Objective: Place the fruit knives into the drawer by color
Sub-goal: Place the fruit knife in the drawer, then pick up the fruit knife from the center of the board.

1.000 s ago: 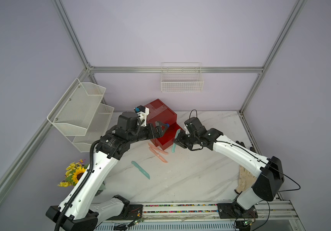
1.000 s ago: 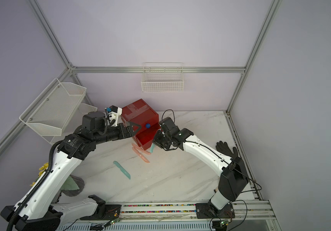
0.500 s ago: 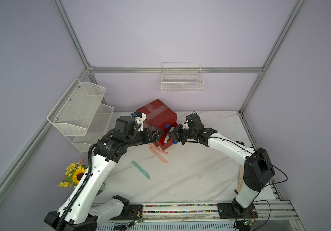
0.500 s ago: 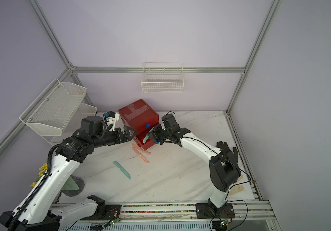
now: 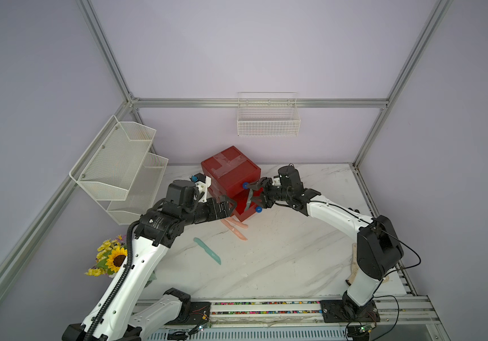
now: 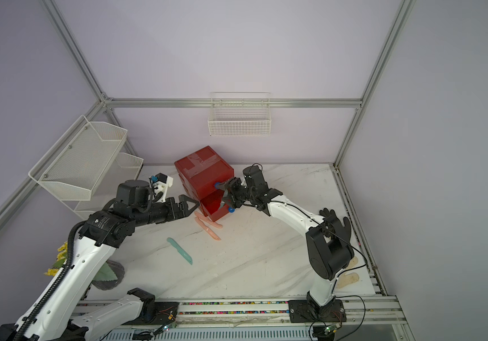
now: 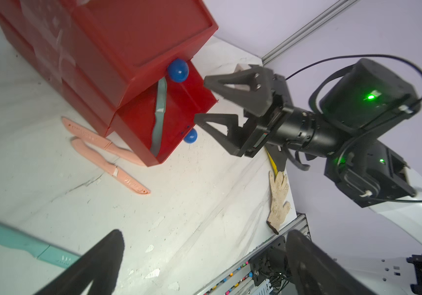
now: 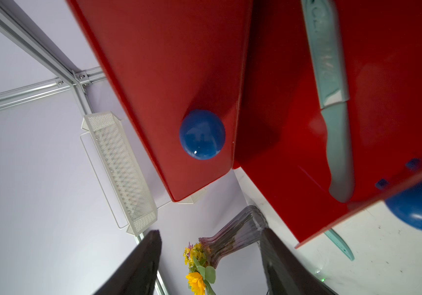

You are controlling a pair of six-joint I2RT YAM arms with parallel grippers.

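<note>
Where the red chest stands near the desk's back edge, we see one drawer below the top one pulled out toward the right claw. Whether it is the middle or the lowest drawer, we cannot tell. It holds one teal knife, lying at a slant to the pull-out direction. Its rounded handle end is against the drawer's front wall and its lettered blade is deeper in.

A second teal knife lies loose toward the desk's left side, well apart from the chest, slanting with its tip toward the front edge. Two salmon-pink knives lie side by side on a like slant, just beside the open drawer.

We count two blue knobs. The right claw hangs spread and empty just before the drawer front. The left claw gapes wide and empty beside the chest's left face, near the pink pair.
</note>
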